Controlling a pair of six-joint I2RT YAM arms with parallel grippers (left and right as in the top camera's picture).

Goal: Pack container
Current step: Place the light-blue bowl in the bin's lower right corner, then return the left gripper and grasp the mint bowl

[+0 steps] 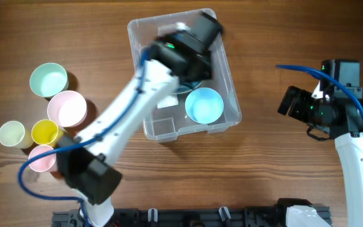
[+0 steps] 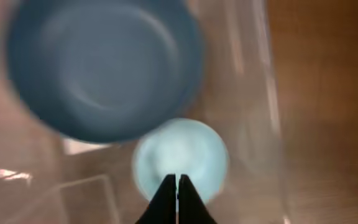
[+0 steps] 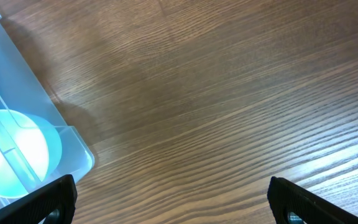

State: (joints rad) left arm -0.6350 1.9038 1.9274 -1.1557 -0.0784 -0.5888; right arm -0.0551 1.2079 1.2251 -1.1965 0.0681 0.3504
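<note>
The clear rectangular container (image 1: pixel 233 94) stands at the table's centre. Inside it are a light blue cup (image 1: pixel 204 104) and a darker blue bowl (image 1: pixel 191 86), the bowl mostly hidden under my left arm. In the left wrist view my left gripper (image 2: pixel 177 180) is shut and empty, hovering high over the container above the light blue cup (image 2: pixel 180 155), with the blue bowl (image 2: pixel 104 68) beyond it. My right gripper (image 3: pixel 169 199) is wide open and empty over bare wood. It is to the right of the container's corner (image 3: pixel 73 149), and it also shows in the overhead view (image 1: pixel 292 101).
Several cups stand in a cluster at the table's left: mint (image 1: pixel 48 80), pink (image 1: pixel 67 108), yellow (image 1: pixel 45 132), pale green (image 1: pixel 11 133) and another pink (image 1: pixel 41 157). My left arm crosses from the front left over the container.
</note>
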